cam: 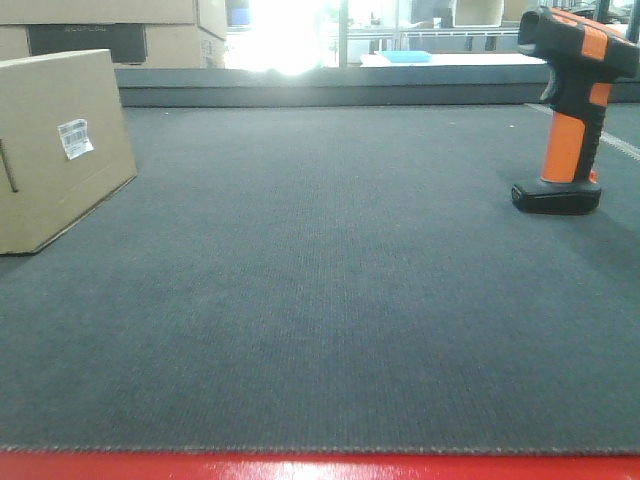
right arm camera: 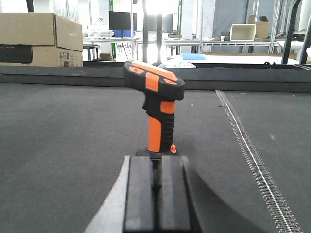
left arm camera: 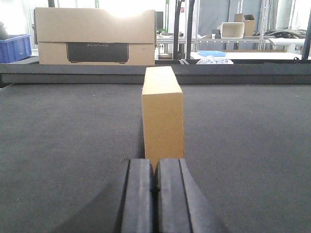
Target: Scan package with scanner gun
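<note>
Package (cam: 60, 150) upright, barcode label (cam: 74, 138) (print unreadable). Stacked box (left arm camera: 95, 36) reads ECOFLOW. Left gripper (left arm camera: 155, 170) and right gripper (right arm camera: 156, 170) closed, empty; scanner gun (right arm camera: 158, 107) stands upright.

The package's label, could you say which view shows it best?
Exterior front-facing view: the label sits on the package's broad face. The left wrist view shows only its narrow end; the right wrist view, neither.

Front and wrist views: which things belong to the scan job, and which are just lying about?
For the job:
package, standing on the mat, left side
scanner gun, upright on its base, right side

Lying about, beyond the mat:
printed cardboard boxes
blue crate
white bin
</note>
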